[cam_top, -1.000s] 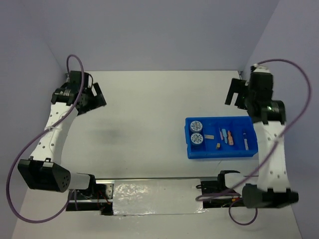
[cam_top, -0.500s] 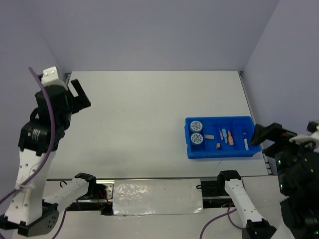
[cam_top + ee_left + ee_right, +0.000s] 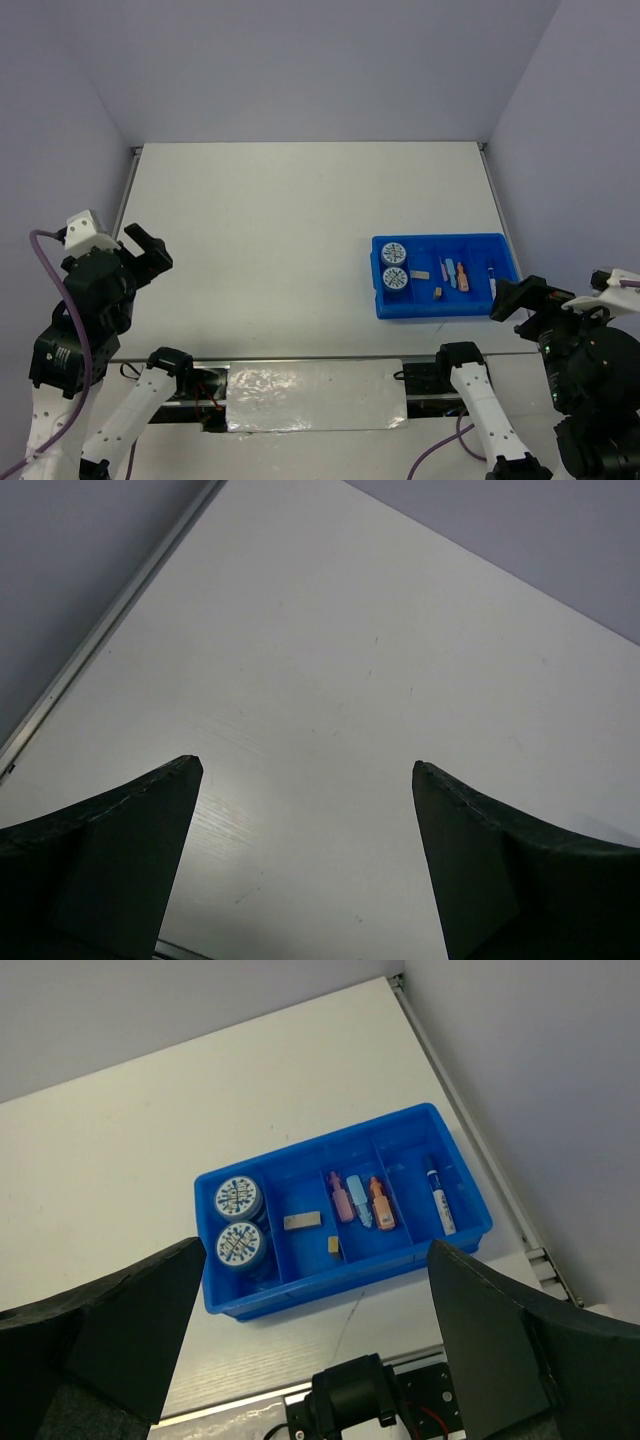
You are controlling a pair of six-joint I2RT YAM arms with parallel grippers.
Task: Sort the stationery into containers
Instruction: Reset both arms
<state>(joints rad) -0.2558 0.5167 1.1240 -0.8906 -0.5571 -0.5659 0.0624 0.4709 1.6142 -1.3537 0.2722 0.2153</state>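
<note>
The bright blue tray [image 3: 440,311] sits at the right of the table and also shows in the right wrist view [image 3: 330,1285]. Its left compartment holds two blue-white tape rolls [image 3: 238,1198] [image 3: 241,1244]. The second holds a grey block [image 3: 302,1221] and a tan block [image 3: 332,1245]. The third holds pink [image 3: 339,1196], light-blue [image 3: 355,1200] and orange [image 3: 381,1204] bars. The right one holds the blue-capped pen [image 3: 437,1194]. My right gripper [image 3: 530,298] [image 3: 315,1245] is open and empty, high above the tray's near side. My left gripper [image 3: 148,250] [image 3: 305,765] is open and empty over bare table at the left.
A black arm base [image 3: 350,1400] and a foil-covered rail [image 3: 315,380] lie along the near table edge. A metal strip [image 3: 100,630] marks the table's left edge. Purple-grey walls close in the left, back and right sides.
Both arms have pulled back from the far table toward the near edge and risen toward the camera. The tray and its contents have not moved.
</note>
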